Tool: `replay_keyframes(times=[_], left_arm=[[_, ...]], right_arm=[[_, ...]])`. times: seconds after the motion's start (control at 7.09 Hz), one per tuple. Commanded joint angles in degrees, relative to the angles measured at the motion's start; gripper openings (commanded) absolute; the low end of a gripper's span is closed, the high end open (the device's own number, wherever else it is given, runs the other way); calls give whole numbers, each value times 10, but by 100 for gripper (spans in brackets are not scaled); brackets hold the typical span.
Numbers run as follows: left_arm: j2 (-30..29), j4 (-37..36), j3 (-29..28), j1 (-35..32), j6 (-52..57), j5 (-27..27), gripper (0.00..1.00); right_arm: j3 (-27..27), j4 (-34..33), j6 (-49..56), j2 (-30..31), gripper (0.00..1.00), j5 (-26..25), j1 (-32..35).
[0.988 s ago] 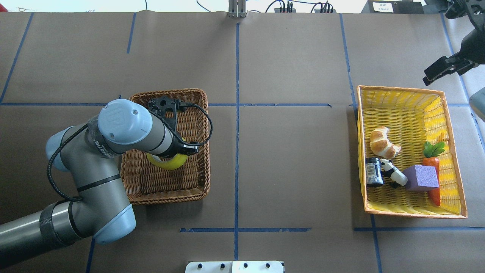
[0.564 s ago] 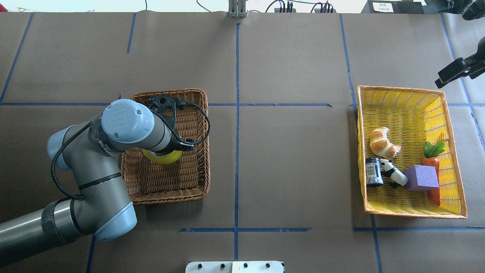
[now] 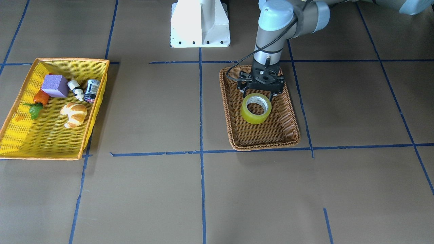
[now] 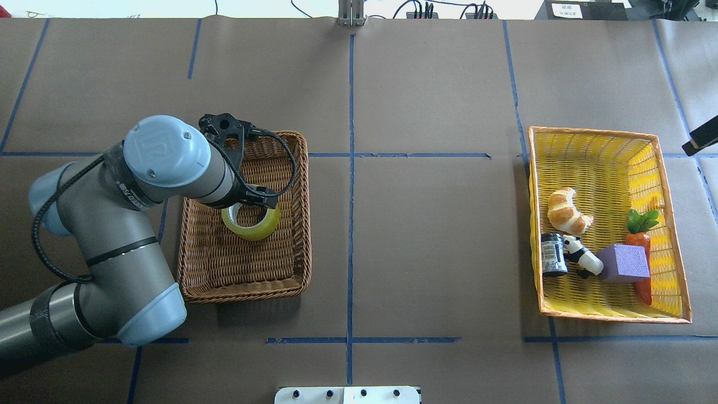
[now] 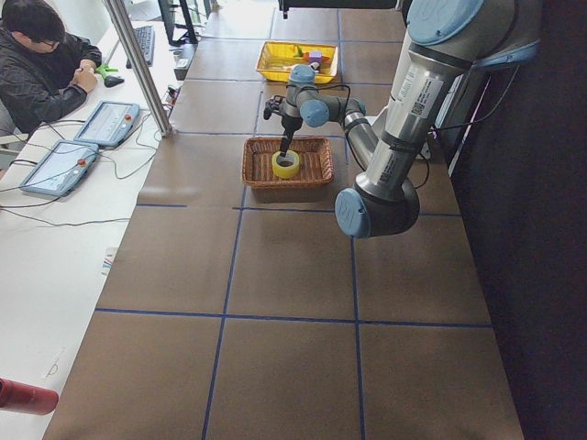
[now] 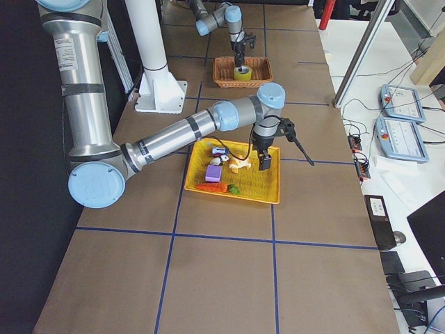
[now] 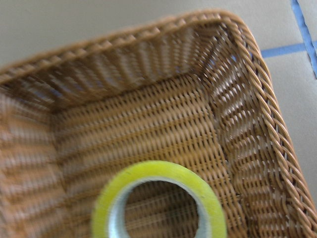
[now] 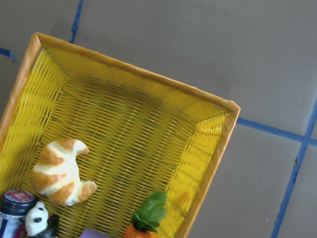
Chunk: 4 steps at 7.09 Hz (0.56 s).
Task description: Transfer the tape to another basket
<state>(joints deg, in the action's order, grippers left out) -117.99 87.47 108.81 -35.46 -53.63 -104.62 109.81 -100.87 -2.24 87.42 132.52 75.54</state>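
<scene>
The yellow tape [image 3: 256, 108] lies in the brown wicker basket [image 3: 294, 117], near its middle. It also shows in the overhead view [image 4: 251, 219] and low in the left wrist view [image 7: 158, 208]. My left gripper [image 3: 260, 95] hangs just above the tape's robot-side edge with its fingers spread wide, open and not holding it. In the overhead view the wrist only partly hides the fingers. My right gripper [image 6: 286, 161] hovers over the far edge of the yellow tray basket [image 6: 271, 191], its fingers apart and empty. Only one finger [image 4: 701, 140] shows at the overhead view's right edge.
The yellow tray basket [image 4: 670, 235] holds a croissant [image 4: 567, 211], a dark can [image 4: 553, 254], a panda figure [image 4: 583, 256], a purple block [image 4: 624, 262] and a carrot [image 4: 639, 235]. Blue tape lines cross the brown table. An operator sits at a side desk [image 5: 37, 64].
My left arm has drawn back and up, away from the tape, which now shows whole in the wicker basket. My right gripper has moved further off the overhead view's right edge.
</scene>
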Motion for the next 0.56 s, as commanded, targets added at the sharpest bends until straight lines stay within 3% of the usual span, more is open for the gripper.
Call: replay_keyframes(times=[0.0,0.14,0.42], left_arm=[[9,-30,15,-103,100,-117,100],[35,-30,18,-134,144,-142,100],[92,-30,18,-217,249,-213,100]], right_arm=[[-15,0,37,56,100,0,28],[-35,0,71,70,100,1,56],[-85,1,172,80,100,63,133]])
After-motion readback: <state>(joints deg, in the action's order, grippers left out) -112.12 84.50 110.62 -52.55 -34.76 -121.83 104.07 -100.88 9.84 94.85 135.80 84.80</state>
